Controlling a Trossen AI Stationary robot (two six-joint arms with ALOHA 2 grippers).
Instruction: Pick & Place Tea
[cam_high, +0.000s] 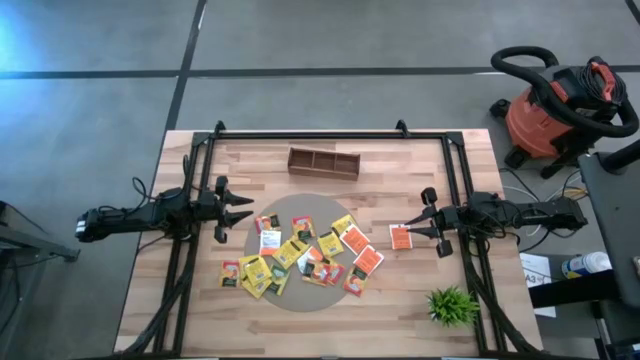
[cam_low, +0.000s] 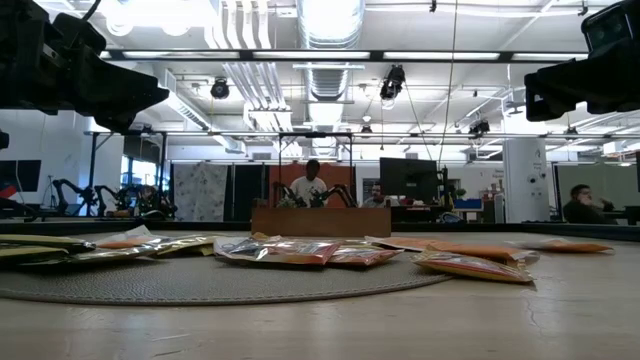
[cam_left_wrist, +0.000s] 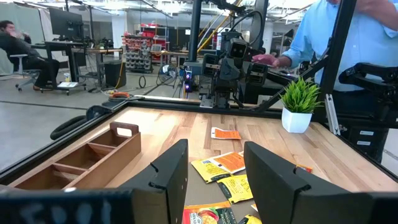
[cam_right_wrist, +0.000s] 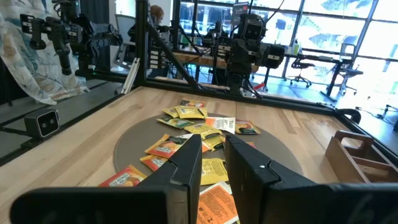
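Note:
Several tea packets, yellow, orange-red and white, lie flat and scattered on a round grey mat in the middle of the table. They also show in the right wrist view. One orange packet lies apart on the bare wood, right of the mat. My left gripper is open and empty above the mat's left edge. My right gripper is open and empty, raised over the lone orange packet. In the low view both grippers hang well above the table.
A brown wooden divided tray stands at the far middle of the table. A small green plant stands at the near right. A black frame rims the table. A person in a blue shirt stands beyond the right edge.

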